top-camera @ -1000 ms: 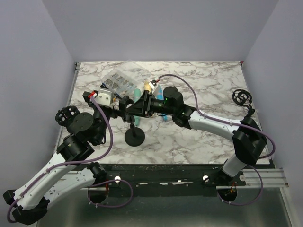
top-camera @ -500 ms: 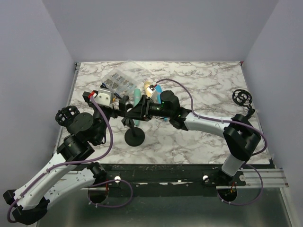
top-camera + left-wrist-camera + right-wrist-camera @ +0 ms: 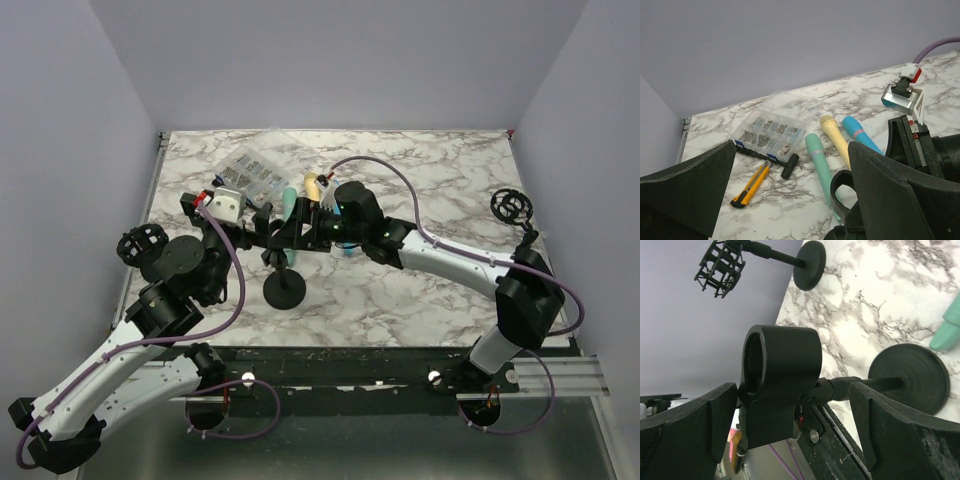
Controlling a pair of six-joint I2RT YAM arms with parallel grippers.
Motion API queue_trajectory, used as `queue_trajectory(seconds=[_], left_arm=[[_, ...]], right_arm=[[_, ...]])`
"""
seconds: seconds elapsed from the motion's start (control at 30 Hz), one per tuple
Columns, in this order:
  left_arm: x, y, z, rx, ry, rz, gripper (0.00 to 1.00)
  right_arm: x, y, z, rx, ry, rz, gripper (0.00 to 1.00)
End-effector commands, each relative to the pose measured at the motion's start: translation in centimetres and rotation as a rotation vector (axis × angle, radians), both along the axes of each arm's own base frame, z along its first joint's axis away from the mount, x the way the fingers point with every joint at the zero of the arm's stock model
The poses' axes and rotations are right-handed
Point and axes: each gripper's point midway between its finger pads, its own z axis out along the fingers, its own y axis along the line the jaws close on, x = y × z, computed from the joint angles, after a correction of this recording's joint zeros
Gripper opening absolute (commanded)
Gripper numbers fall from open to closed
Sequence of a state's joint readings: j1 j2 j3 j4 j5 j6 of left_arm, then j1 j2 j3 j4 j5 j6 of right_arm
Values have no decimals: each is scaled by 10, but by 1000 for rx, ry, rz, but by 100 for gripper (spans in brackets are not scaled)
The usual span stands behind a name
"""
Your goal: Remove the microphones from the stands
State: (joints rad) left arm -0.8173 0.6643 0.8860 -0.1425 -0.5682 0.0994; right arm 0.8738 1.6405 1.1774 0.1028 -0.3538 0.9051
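Since the earlier overhead frame, the right gripper (image 3: 792, 386) is standing with its fingers spread far wider than before, and its wrist has drawn in a little toward 12 o'clock over the stand (image 3: 284, 292). In the right wrist view those fingers are now flanking the clip (image 3: 780, 370) at the top of the stand without touching it, and the clip's ring is showing empty. We are reading this as a release: the removal itself looks done, and what remains is backing the arms away.

The left gripper (image 3: 790, 147) is also hanging with its fingers wide apart, holding nothing.

Three microphones are lying flat on the table (image 3: 440, 190) at about 12 o'clock from the stand's base: the teal microphone (image 3: 817, 162), the yellow microphone (image 3: 835, 140) and the blue microphone (image 3: 860, 135), side by side. We cannot tell which of them came out of the clip.

At 11 o'clock from the base, the clear box (image 3: 771, 131) is sitting with small metal screws sorted in its compartments. A utility knife (image 3: 751, 186) is lying outside it, near its 6 o'clock edge.
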Motion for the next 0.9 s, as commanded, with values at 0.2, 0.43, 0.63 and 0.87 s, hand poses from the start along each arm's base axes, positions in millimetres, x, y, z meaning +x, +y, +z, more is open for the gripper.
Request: queue_trajectory(seconds=[0.2, 0.43, 0.63, 0.87], left_arm=[[-1, 0, 4, -44, -7, -3, 98], [-6, -1, 18, -116, -10, -29, 99], [-15, 8, 49, -158, -45, -26, 99], [-28, 30, 92, -222, -115, 3, 99]], right_arm=[[12, -52, 37, -188, -217, -138, 100], [19, -117, 85, -302, -373, -325, 100], [12, -203, 146, -388, -553, -542, 100], [-14, -290, 223, -351, -756, -743, 100]])
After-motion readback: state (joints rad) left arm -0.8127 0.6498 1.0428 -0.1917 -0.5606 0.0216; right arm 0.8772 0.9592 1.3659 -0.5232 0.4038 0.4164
